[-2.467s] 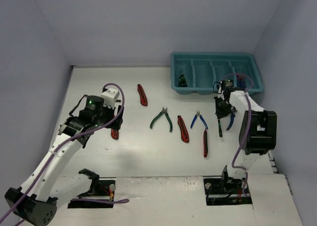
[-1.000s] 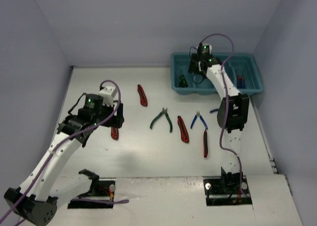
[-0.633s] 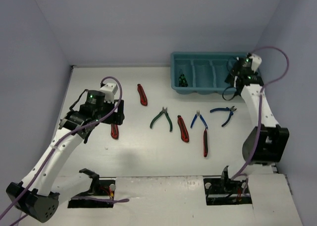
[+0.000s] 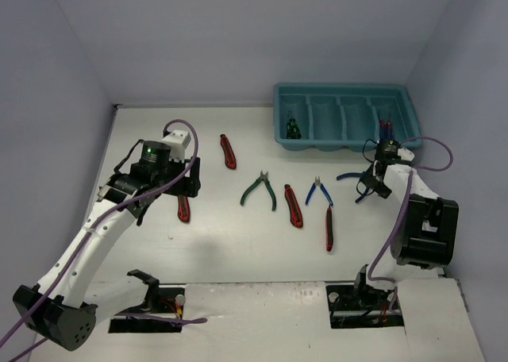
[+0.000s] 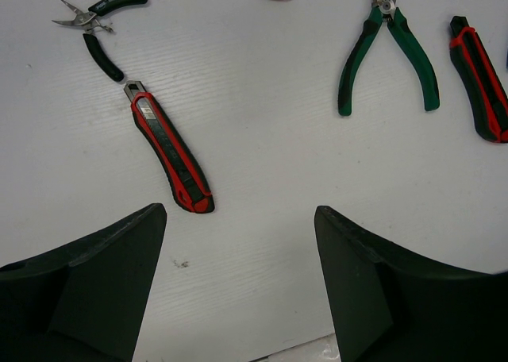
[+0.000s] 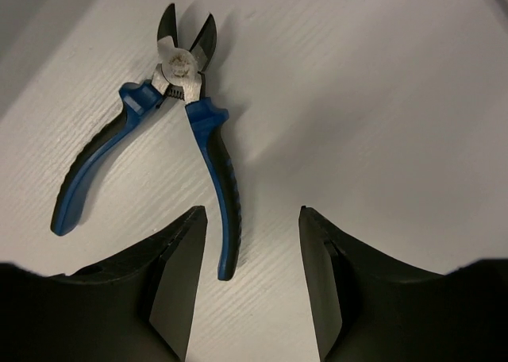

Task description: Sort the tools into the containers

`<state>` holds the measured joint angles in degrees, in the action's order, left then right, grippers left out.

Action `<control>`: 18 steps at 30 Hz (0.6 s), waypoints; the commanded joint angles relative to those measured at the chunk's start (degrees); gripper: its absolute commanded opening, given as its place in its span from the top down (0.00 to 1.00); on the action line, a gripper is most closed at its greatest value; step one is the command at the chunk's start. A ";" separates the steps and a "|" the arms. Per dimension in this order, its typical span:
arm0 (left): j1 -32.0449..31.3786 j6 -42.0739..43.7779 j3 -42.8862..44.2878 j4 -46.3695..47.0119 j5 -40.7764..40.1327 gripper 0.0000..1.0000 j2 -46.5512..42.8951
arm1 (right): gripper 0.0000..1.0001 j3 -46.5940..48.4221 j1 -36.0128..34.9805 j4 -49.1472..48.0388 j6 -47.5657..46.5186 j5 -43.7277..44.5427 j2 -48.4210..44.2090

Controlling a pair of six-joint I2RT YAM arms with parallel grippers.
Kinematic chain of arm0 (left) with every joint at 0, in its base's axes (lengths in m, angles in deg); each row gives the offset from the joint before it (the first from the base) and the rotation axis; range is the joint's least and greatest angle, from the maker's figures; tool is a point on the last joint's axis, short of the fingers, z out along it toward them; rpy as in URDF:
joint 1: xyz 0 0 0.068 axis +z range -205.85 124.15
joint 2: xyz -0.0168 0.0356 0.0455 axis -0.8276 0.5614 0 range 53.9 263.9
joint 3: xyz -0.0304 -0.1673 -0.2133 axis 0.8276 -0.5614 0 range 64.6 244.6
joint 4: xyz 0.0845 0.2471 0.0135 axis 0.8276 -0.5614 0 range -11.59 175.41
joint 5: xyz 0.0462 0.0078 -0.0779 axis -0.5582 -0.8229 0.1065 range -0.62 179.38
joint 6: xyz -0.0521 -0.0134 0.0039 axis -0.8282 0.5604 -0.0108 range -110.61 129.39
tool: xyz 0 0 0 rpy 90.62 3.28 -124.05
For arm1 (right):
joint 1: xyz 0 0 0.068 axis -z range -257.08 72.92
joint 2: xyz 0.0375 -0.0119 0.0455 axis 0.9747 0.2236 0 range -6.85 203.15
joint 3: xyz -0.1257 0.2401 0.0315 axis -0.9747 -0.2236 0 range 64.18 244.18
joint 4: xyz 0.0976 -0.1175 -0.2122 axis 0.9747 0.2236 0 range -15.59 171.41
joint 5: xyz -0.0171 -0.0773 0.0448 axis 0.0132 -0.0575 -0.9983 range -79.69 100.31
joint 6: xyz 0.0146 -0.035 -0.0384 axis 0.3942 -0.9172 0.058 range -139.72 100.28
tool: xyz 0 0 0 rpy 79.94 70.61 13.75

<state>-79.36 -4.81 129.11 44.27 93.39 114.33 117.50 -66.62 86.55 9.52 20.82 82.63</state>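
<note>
The teal tray [image 4: 341, 88] stands at the back right, with a green-handled tool [image 4: 292, 128] in its left compartment and a red and blue one [image 4: 385, 128] in its right. My right gripper [image 6: 252, 213] hangs open, low over blue-handled pliers [image 6: 214, 152] lying on the table; one handle tip reaches between its fingers. My right gripper [image 4: 371, 183] is just in front of the tray. My left gripper [image 5: 240, 211] is open and empty above a red-and-black knife [image 5: 169, 157].
More tools lie on the white table: black-handled pliers [image 5: 99, 21], green pliers [image 4: 260, 190], small blue pliers [image 4: 319, 191], and red knives [image 4: 228, 152], [image 4: 293, 206], [image 4: 329, 227]. Grey walls close in the table on three sides.
My right arm has swung from over the tray, across its right end, down to the table over the blue pliers. The left arm has barely shifted.
</note>
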 commanded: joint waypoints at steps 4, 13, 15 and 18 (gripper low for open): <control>-0.14 -0.81 1.50 1.59 -0.76 0.28 -0.39 | 0.60 -1.49 0.00 -3.40 1.96 -0.04 2.88; -0.12 -0.11 2.49 1.63 -1.01 0.28 0.67 | 0.85 -1.29 0.00 -3.44 1.16 -0.07 3.92; -0.05 0.02 2.77 1.71 -0.93 0.28 1.13 | 0.86 -1.22 0.00 -3.44 0.70 -0.47 3.84; -0.13 0.20 2.97 1.68 -0.86 0.28 1.67 | 0.76 -1.12 0.00 -3.52 0.16 -0.96 4.59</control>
<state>-79.36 -4.76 129.11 44.27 93.35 115.38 116.11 -66.64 83.51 10.27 19.57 86.71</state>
